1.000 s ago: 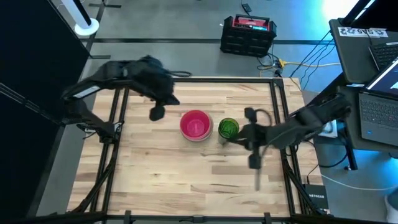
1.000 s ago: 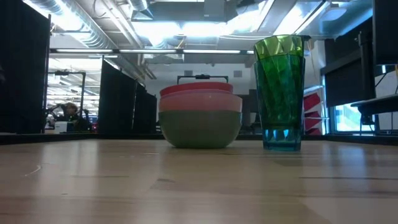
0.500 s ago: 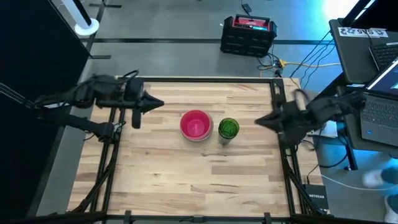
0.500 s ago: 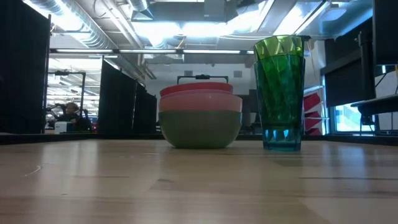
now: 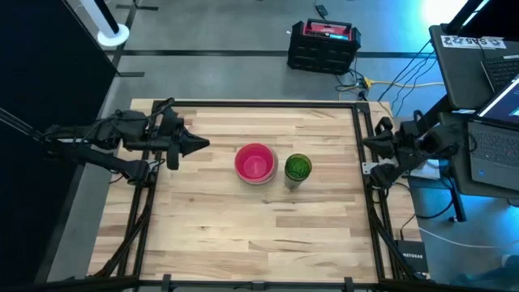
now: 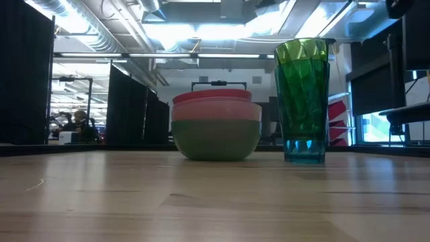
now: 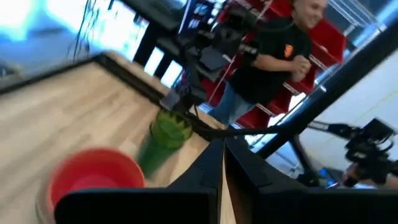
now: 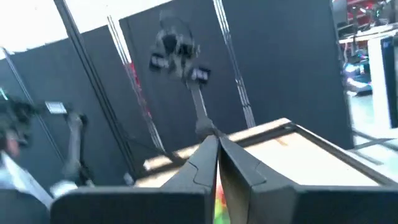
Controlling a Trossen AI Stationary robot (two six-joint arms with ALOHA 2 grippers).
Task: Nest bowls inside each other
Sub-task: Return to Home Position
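A stack of nested bowls stands on its base mid-table; from the side it shows a mint-green bowl at the bottom, then pale pink, pink and red rims above. Right beside it stands a tall green faceted cup with a teal bottom. My left gripper is shut and hovers left of the stack, pointing at it. My right gripper is shut at the table's right edge, its fingers empty.
The wooden table lies bare in front of the bowls, with black frame rails along both sides. A person in a black shirt stands beyond the right edge. Laptops sit on a desk to the right.
Both arms have drawn back from the middle. My left gripper has tipped up from pointing down to nearly level and rolled, its arm folding toward the left edge. My right gripper has swung from the near right of the cup to the right edge. Bowls and cup have stayed put.
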